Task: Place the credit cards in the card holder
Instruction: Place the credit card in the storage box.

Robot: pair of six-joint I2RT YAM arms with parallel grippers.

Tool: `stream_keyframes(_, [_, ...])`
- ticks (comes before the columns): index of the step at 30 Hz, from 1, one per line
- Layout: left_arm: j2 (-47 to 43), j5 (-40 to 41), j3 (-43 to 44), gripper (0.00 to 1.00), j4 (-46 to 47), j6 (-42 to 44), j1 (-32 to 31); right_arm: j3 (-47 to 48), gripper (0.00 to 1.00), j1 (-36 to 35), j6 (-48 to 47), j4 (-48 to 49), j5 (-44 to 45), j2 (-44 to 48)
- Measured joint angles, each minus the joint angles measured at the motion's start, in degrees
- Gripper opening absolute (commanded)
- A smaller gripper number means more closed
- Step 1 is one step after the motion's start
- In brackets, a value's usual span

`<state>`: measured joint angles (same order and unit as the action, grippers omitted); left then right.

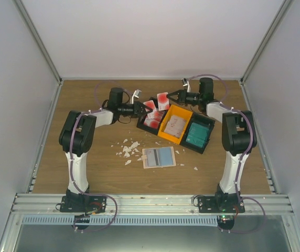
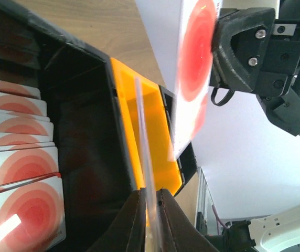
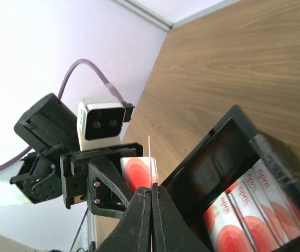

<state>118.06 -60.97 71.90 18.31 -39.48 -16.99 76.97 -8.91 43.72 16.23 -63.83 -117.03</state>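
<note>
Both grippers hold white credit cards with a red round mark above the back of the table. My left gripper is slightly open around one card, seen edge-on in the left wrist view between the fingers. My right gripper is shut on another card, edge-on in its own view and face-on in the left wrist view. The two cards hang close together over the black bin's far end. The beige card holder lies open on the table, a teal-grey card showing inside.
Three bins stand in a slanted row: a black bin with several red-marked cards, an orange bin with beige cards, and a black bin with teal cards. White scraps lie left of the holder.
</note>
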Motion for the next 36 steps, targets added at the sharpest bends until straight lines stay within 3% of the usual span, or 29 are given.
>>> stream_keyframes(15, [2.56,4.26,0.0,0.06,-3.08,1.51,0.0,0.68,0.01,0.68,-7.32,-8.31,7.3,0.37])
stream_keyframes(30, [2.16,12.68,2.62,0.06,-12.35,6.47,-2.01,-1.7,0.01,-0.46,-10.88,-17.29,17.16,9.42])
stream_keyframes(33, [1.97,14.56,3.61,0.08,-14.62,6.67,-2.38,-1.64,0.01,-1.42,-11.56,-21.05,21.46,10.56])
stream_keyframes(36, [1.57,16.15,4.26,0.15,-16.37,6.84,-2.8,-1.57,0.01,-2.73,-12.13,-23.76,24.48,10.99])
